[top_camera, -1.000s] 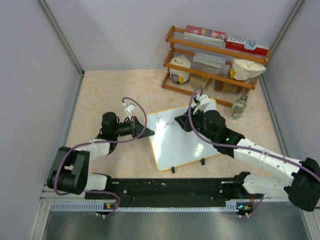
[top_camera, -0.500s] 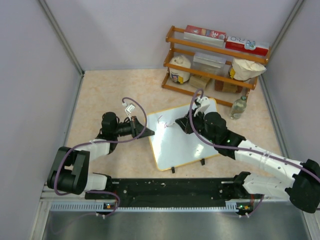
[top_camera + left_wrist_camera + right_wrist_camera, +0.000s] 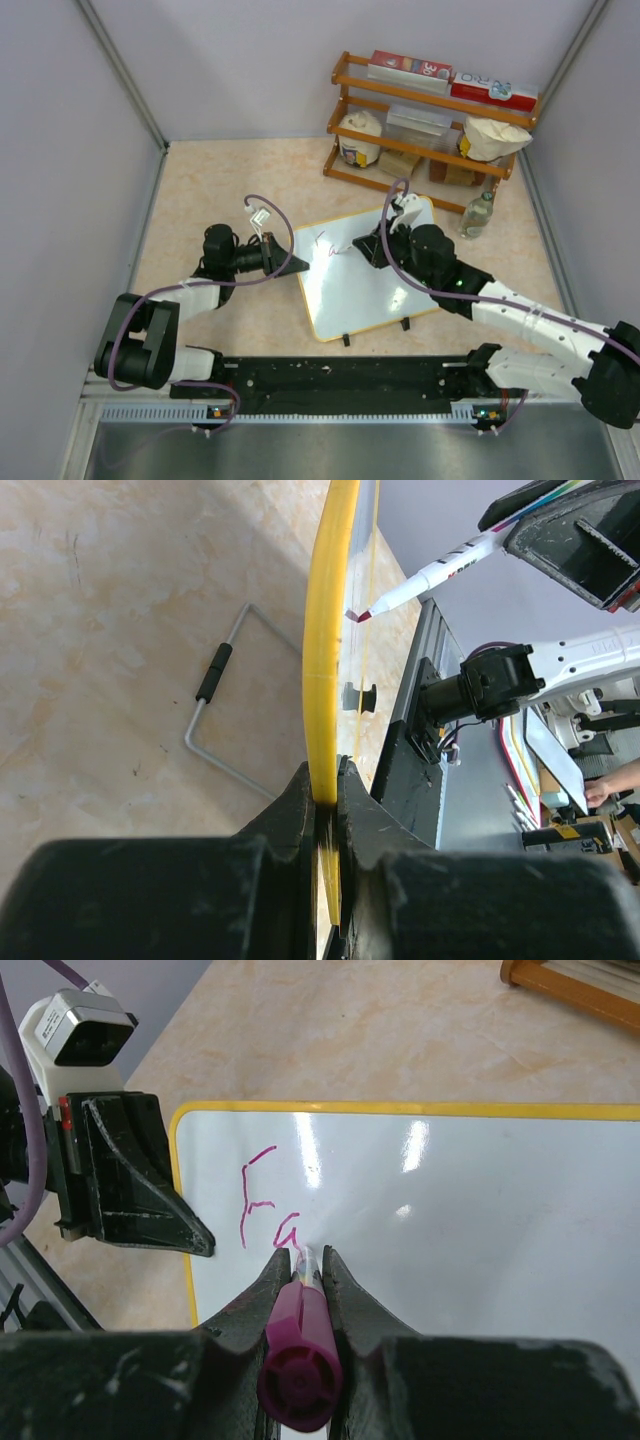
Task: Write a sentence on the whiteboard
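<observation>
The whiteboard [image 3: 365, 285] lies tilted in the middle of the table, its yellow frame showing in the right wrist view [image 3: 400, 1109]. My left gripper [image 3: 296, 266] is shut on the frame's left edge [image 3: 322, 670]. My right gripper [image 3: 366, 247] is shut on a pink marker [image 3: 300, 1345], its tip on the board's upper left. The sentence [image 3: 265, 1212] is only its first pink strokes, reading about "Fa"; they also show faintly in the top view [image 3: 328, 243]. The marker's tip touches the board in the left wrist view [image 3: 372, 608].
A wooden shelf [image 3: 430, 115] with boxes, jars and bags stands at the back right. A clear bottle [image 3: 477, 215] stands just off the board's right corner. A wire stand [image 3: 215, 705] lies under the board. Grey walls close both sides.
My right gripper has slid the marker a little to the right along the board's top, and the pink strokes have grown from one letter to two. The left arm has not moved.
</observation>
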`<control>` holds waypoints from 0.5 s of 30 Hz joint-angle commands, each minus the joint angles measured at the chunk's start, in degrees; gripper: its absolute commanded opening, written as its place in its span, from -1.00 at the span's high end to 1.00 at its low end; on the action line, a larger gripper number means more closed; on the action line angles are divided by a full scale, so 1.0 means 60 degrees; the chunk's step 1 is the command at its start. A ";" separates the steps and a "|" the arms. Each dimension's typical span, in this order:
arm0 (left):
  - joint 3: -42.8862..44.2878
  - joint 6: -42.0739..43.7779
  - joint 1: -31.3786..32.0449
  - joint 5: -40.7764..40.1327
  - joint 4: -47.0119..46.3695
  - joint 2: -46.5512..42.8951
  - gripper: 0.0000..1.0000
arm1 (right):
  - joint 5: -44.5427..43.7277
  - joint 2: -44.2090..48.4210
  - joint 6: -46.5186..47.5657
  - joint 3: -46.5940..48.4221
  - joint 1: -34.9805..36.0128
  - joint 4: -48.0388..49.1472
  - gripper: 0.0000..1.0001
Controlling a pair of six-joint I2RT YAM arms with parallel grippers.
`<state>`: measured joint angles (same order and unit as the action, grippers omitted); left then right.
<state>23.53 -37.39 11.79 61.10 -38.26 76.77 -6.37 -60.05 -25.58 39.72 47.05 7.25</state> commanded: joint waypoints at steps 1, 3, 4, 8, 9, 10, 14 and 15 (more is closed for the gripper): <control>0.0166 0.0797 0.0115 0.0012 -0.0083 -0.0095 1.00 | -0.0169 0.0296 0.0221 0.0337 -0.0121 0.0023 1.00; 0.0180 0.0797 0.0115 0.0012 -0.0083 -0.0081 1.00 | -0.0008 0.0399 0.0177 0.0483 -0.0136 0.0154 1.00; 0.0180 0.0796 0.0115 0.0012 -0.0083 -0.0095 1.00 | 0.0022 0.0414 0.0163 0.0527 -0.0122 0.0169 1.00; 0.0180 0.0811 0.0115 -0.0003 -0.0083 -0.0095 1.00 | -0.0109 0.0458 0.0221 0.0747 -0.0136 0.0213 1.00; 0.0180 0.0797 0.0115 0.0012 -0.0083 -0.0095 1.00 | -0.0182 0.0458 0.0264 0.0805 -0.0151 0.0199 1.00; 0.0180 0.0796 0.0115 0.0012 -0.0083 -0.0081 1.00 | -0.0212 0.0458 0.0265 0.0835 -0.0165 0.0184 1.00; 0.0180 0.0782 0.0115 0.0012 -0.0083 -0.0110 1.00 | -0.0329 0.0414 0.0265 0.0908 -0.0209 0.0184 1.00; 0.0180 0.0782 0.0115 0.0012 -0.0083 -0.0110 1.00 | -0.0417 0.0399 0.0250 0.0923 -0.0224 0.0170 1.00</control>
<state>23.53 -37.32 11.79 61.28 -38.33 76.75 -6.83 -58.87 -25.02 42.35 46.57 7.01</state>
